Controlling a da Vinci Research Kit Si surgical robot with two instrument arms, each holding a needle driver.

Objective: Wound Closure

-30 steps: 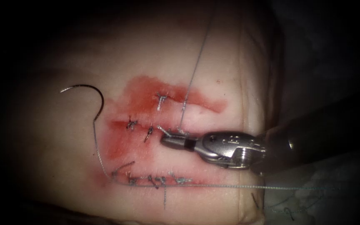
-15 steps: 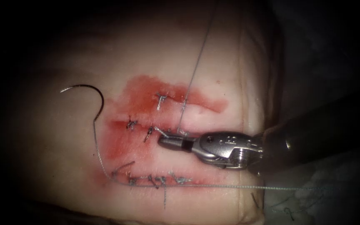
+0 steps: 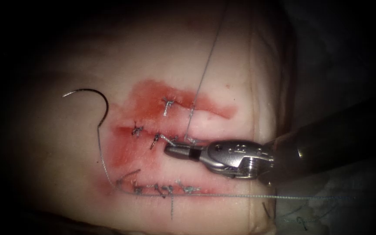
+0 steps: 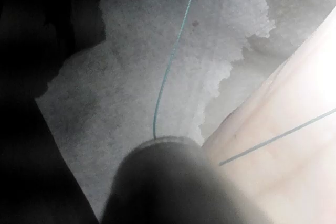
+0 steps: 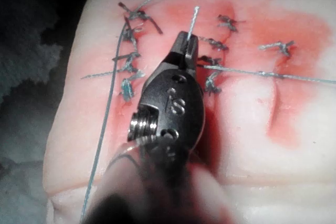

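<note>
Needle (image 3: 93, 96) lay free on tissue (image 3: 57, 148), left of the cut, unheld. Right tool (image 3: 176, 149) jaws clamped a short thread (image 5: 193, 20) end at the stitches. Red fluid (image 3: 127, 152) stained the surface. Left wrist view showed white cloth (image 4: 131, 77) beside the tissue; left tool's jaws could not be told.

The curved needle (image 3: 93, 99) lies free on the tissue (image 3: 57, 148) at nine o'clock of the cut (image 3: 196, 130); thread (image 3: 102, 161) trails from it toward six o'clock.
</note>
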